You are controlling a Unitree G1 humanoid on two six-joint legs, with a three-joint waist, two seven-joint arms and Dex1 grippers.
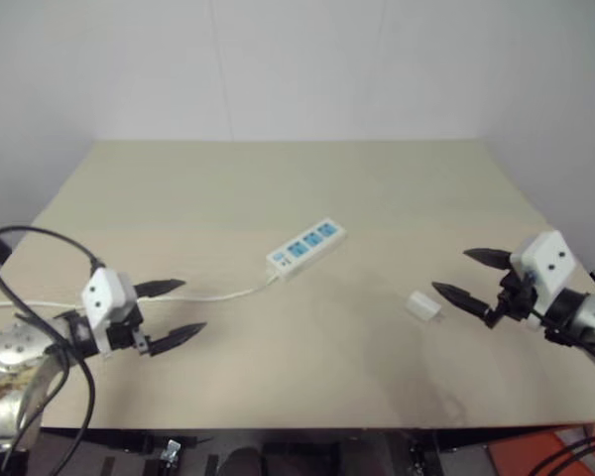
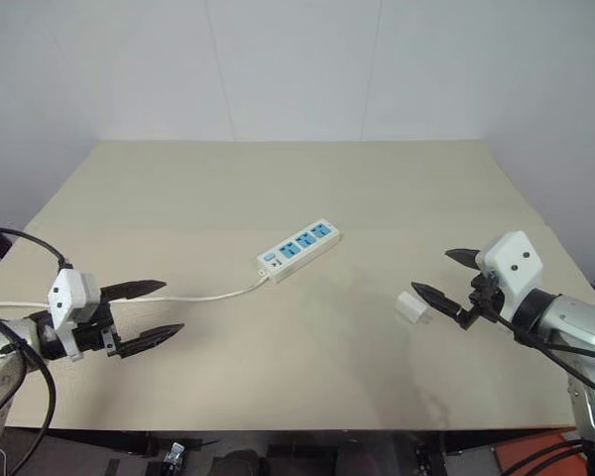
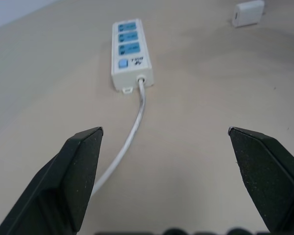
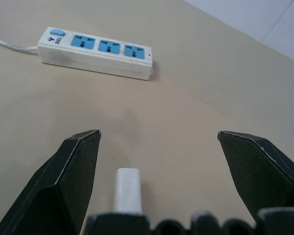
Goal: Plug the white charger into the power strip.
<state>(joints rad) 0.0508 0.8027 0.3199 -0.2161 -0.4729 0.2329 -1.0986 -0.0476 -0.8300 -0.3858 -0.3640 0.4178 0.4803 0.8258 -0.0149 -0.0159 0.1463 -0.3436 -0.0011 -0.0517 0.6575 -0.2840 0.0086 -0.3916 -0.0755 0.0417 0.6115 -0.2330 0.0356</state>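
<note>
- The left gripper (image 1: 183, 310), two black pointed fingers on a white boxy housing, hovers over the near left part of the pale beige tabletop (image 1: 278, 188) with its fingers spread wide and nothing between them; it points level toward the middle, lined up with the thin white cord (image 1: 223, 294).
- The long flat white power strip (image 1: 305, 248) with three blue socket faces lies slantwise mid-table, sockets facing up, probably so a plug can go straight down.
- The small white boxy charger (image 1: 423, 305) lies on the table right of the strip, well apart from it, not yet plugged in.
- The right gripper (image 1: 464, 276) hangs just beside the charger, fingers wide apart and empty, seemingly ready to pick it up.
</note>
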